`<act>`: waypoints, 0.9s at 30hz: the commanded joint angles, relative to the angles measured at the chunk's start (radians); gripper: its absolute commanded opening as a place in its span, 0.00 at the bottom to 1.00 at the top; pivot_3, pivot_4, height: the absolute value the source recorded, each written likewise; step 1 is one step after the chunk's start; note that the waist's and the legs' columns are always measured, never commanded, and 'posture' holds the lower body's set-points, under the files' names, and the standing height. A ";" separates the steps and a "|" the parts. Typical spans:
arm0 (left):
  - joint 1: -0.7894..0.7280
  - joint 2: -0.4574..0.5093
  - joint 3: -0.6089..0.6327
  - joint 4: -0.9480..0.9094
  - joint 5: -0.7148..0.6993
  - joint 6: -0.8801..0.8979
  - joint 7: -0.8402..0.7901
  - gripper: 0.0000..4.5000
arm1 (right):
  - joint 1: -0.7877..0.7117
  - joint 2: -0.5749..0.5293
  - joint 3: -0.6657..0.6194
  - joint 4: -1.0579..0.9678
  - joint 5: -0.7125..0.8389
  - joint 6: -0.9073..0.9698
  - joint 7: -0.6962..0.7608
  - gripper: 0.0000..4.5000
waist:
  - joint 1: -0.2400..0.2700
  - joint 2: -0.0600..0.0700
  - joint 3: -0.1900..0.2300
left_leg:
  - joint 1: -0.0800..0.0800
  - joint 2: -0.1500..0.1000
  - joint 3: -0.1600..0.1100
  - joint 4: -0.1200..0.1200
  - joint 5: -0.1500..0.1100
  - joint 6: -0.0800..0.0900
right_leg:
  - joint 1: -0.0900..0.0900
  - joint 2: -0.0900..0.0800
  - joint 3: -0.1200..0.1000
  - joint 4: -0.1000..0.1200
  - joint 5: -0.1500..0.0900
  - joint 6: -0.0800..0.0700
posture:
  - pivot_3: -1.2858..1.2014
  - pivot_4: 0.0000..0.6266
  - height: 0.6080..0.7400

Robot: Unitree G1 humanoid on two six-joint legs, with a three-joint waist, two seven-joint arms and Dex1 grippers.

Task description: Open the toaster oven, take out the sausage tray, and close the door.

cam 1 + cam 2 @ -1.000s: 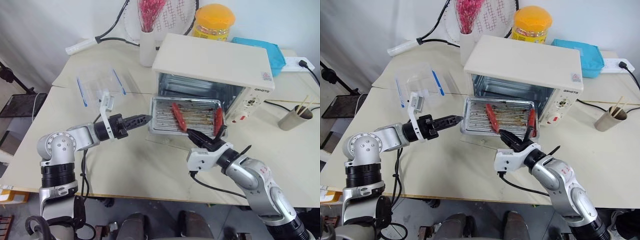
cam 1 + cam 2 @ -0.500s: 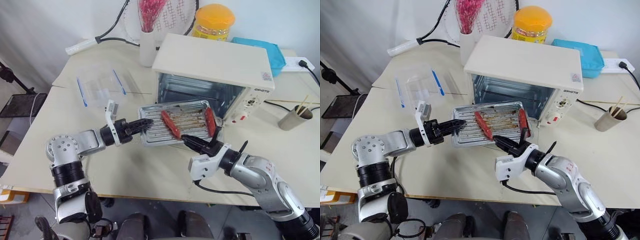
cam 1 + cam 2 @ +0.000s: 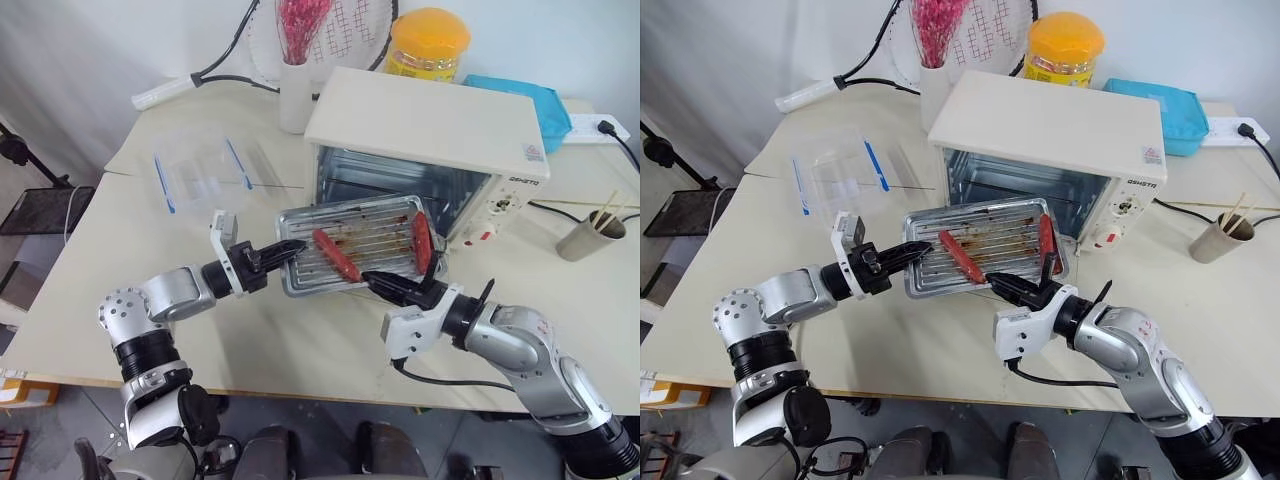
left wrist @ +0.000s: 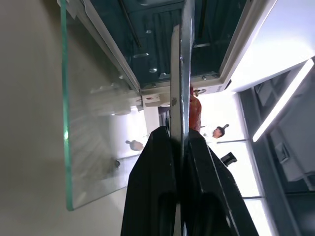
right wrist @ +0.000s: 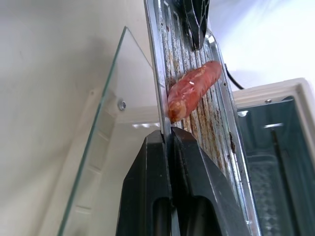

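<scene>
The toaster oven (image 3: 430, 130) carries a short line of dark lettering at the top of its right front panel; the characters appear reversed or inverted and cannot be read with confidence. A small red-and-white sticker sits on the top surface near the front right corner, its content too small to make out. The yellow jar (image 3: 428, 42) behind the oven bears a printed label that is not legible.

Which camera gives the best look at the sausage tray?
The left eye view: the whole sausage tray with both sausages, held in front of the toaster oven. The right eye view matches it. Both wrist views show the tray's edge between fingers.
</scene>
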 commanded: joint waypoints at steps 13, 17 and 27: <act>0.366 0.176 -0.029 -0.189 -0.339 -0.240 0.044 0.00 | 0.185 -0.104 -0.235 0.069 0.320 -0.272 0.024 0.82 | 0.003 0.000 0.000 | 0.002 -0.002 0.001 -0.001 0.000 0.000 | 0.001 0.001 0.007 -0.001 0.000 0.000 | 0.52 0.24 1.00; 0.469 0.217 0.026 -0.207 -0.339 -0.259 -0.023 0.00 | 0.271 -0.142 -0.335 0.199 0.398 -0.346 0.046 0.68 | 0.000 0.000 0.000 | 0.003 -0.001 0.003 -0.001 0.000 0.000 | 0.002 0.001 0.008 -0.002 0.000 0.000 | 0.52 0.24 1.00; 0.687 0.138 0.188 -0.341 -0.339 -0.383 -0.144 0.00 | 0.263 -0.151 -0.365 0.516 0.722 -0.183 0.259 0.00 | -0.004 0.000 0.000 | 0.004 0.001 0.004 -0.001 0.000 0.000 | 0.003 0.001 0.016 -0.003 -0.001 -0.002 | 0.52 0.24 1.00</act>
